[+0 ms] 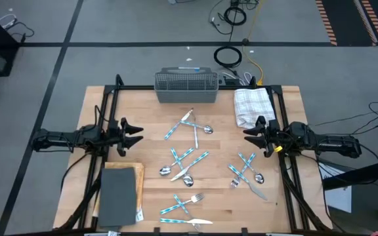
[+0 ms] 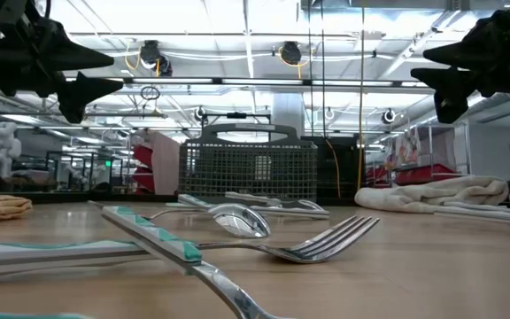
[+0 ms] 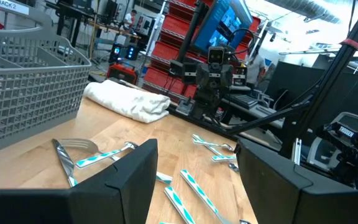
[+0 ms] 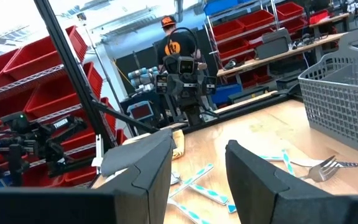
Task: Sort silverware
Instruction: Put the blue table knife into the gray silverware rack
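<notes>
The shiny, blue-handled silverware (image 1: 190,164) lies scattered mid-table, nothing sorted yet; left gripper (image 1: 138,132) and right gripper (image 1: 247,136) hover at either edge, fingers apart, seemingly ready to reach in.

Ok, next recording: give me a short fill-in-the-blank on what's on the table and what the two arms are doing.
1. The grey mesh basket stands at the table's far edge and holds ____ silverware.
2. The white cloth lies on the basket's ____ side.
3. Both the left gripper and the right gripper have their fingers ____.
4. The silverware lies scattered on the ____.

Missing words: no; right; open; table
</notes>
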Available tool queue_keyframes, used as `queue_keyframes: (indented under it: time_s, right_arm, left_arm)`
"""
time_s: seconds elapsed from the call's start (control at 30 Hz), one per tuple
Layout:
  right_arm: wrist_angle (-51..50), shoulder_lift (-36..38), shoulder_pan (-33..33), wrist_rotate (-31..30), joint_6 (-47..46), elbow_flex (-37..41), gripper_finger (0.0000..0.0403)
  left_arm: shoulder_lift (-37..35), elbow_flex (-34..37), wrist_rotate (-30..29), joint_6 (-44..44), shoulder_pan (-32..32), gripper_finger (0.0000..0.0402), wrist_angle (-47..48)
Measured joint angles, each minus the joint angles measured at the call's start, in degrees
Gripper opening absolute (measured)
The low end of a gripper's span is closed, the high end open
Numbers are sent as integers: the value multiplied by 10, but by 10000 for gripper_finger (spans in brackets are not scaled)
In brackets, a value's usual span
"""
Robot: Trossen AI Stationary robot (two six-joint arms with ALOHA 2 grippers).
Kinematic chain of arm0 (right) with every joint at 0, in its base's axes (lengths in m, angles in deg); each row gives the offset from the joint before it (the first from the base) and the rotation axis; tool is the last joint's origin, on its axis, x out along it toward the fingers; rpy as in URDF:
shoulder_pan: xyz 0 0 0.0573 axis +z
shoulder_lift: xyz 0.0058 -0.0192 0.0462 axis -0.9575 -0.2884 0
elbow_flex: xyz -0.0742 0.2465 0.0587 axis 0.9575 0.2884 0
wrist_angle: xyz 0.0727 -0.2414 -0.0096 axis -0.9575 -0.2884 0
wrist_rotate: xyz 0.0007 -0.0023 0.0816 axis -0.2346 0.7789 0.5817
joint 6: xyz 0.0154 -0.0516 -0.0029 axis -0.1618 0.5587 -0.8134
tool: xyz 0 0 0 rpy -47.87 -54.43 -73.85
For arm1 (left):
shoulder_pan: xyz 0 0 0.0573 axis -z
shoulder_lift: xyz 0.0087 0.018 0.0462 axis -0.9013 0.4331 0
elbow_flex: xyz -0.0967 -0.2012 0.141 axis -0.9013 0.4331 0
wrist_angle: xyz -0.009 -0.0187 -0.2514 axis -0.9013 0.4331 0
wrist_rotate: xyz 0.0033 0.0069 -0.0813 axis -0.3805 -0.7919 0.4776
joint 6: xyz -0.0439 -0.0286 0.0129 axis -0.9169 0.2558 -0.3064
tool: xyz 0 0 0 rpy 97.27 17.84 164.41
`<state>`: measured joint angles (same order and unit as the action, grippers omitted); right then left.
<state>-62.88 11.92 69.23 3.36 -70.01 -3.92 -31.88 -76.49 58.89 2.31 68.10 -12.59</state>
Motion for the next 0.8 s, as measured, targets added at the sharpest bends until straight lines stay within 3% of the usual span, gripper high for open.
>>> queue_keyframes:
  time_s: [0.23,0.37,0.5,0.8]
  right_arm:
    - [-1,0,0,-4,-30,0,139]
    - [16,0,0,-76,-95,0,139]
    - [15,0,0,-85,-178,0,139]
    - [25,0,0,-182,-212,0,139]
  left_arm:
    - [0,0,0,0,0,224,0]
    - [0,0,-5,0,0,224,-1]
    - [0,0,-39,0,0,224,-18]
    - [0,0,-101,45,0,224,-86]
